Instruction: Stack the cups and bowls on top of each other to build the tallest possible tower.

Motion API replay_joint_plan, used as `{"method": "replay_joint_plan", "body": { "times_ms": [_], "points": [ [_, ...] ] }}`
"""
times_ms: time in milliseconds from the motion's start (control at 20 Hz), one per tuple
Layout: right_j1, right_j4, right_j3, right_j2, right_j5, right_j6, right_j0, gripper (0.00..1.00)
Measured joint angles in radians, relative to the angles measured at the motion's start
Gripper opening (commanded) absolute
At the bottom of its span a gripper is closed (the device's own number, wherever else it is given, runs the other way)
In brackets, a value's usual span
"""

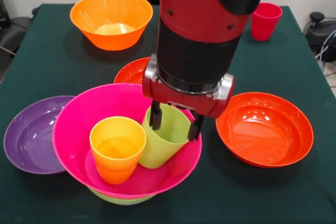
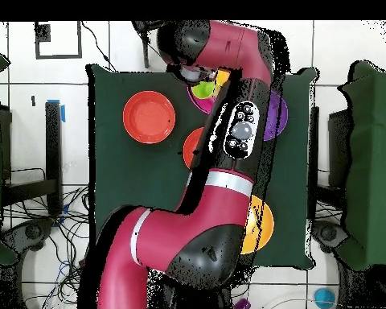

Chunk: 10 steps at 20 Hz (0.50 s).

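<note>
Front view: the gripper hung over the magenta bowl, one finger inside the green cup and the other outside its far wall, so the fingers straddled the rim; they stood wide open on either side of the wall, not closed on it. The green cup leaned in the magenta bowl, touching the yellow cup, which stood upright beside it. The magenta bowl sat nested in a green bowl, of which only a sliver of rim showed below; together these formed the tower. A purple bowl lay just beside the tower, a red bowl on the other side, a second red bowl partly hidden behind the arm, an orange bowl well apart at the far end, and a red cup near the far corner of the table. Overhead view: the arm covered most of the tower; the red bowl, parts of the purple bowl and orange bowl showed. Judgement: the step in hand seemed to be handling the green cup; a firm pinch on the wall, a straight lift, and clearance from the yellow cup would serve best, lest the neighbour be tipped.
</note>
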Motion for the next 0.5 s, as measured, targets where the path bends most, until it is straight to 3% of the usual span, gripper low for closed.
{"method": "replay_joint_plan", "body": {
  "times_ms": [500],
  "points": [
    [-0.123, 0.004, 0.0, 0.001, 0.103, 0.0, -0.044, 1.0]
  ]
}}
